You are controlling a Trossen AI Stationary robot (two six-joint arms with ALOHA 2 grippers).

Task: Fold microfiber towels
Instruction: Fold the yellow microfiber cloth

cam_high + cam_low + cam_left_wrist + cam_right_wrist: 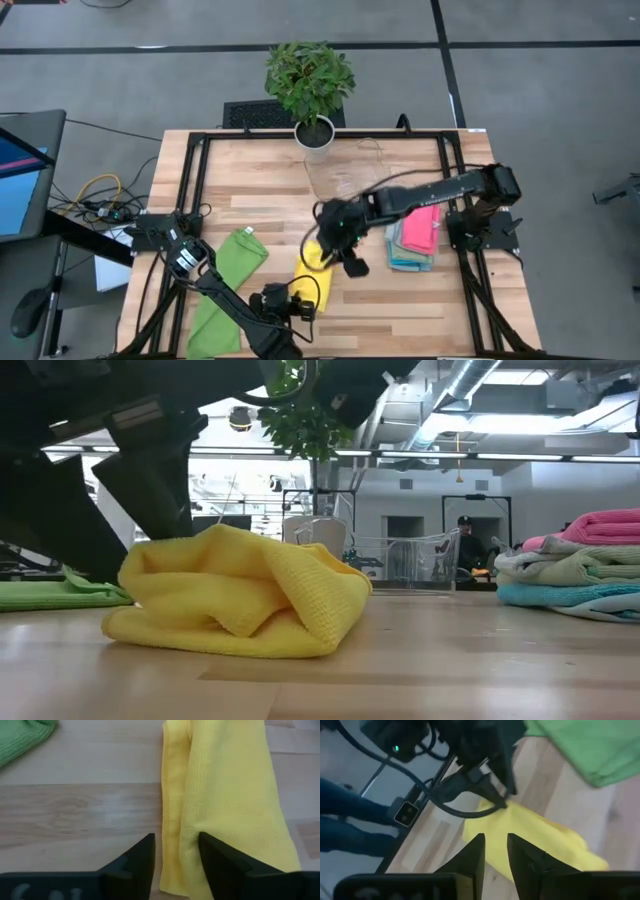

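A yellow towel lies bunched and loosely folded on the table near its front middle; it also shows in the low view. My left gripper is at the towel's near end, low over the table. Its open fingers stand on either side of one long edge of the towel. My right gripper is above the towel's far end, its fingers a narrow gap apart with nothing between them. A green towel lies flat to the left. My left gripper has the yellow towel's long edge near its near end between its two open fingers, which come from above and lie along the towel. Whether the fingers touch the cloth, I cannot tell. The towel lies on the table.
A stack of folded towels, pink on top of grey and teal, sits at the table's right. A potted plant stands at the far edge, with a clear plastic tray near it. Bare wood lies between the yellow towel and the stack.
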